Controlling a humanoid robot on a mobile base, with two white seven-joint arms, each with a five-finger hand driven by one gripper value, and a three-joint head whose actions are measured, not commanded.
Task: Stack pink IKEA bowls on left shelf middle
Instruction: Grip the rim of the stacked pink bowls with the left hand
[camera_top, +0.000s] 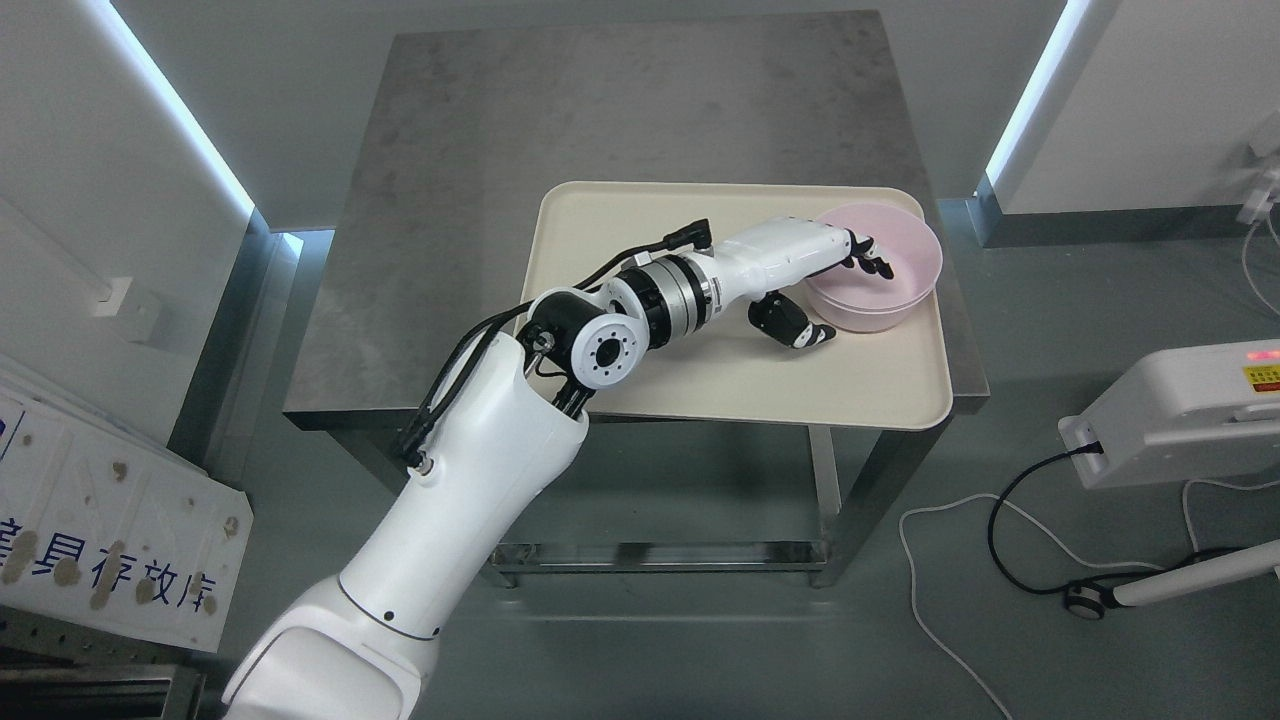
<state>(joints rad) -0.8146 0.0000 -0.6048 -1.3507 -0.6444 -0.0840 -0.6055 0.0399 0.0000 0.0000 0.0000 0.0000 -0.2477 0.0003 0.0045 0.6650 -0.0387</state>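
Look at the middle right of the frame. Your left hand (835, 285) reaches across the cream tray (700, 380) to the pink bowl (915, 255). The bowl sits at the tray's upper right corner, on the grey table (450, 200). It looks like more than one bowl, one inside the other, but you cannot be sure from here.

The dark fingers (872, 262) hook over the near rim and dip inside the bowl. The thumb (795, 325) is under and outside the rim, just beside the wall. So the hand is closing on the rim, but it does not look tight yet. The bowl is flat on the tray.

You are at the picking-up step. Next, squeeze the rim firmly between fingers and thumb, then lift straight up so the bowl does not tip or slide off the tray. Only the shelf's edge is in the picture, at the lower left, so you must turn to face it.
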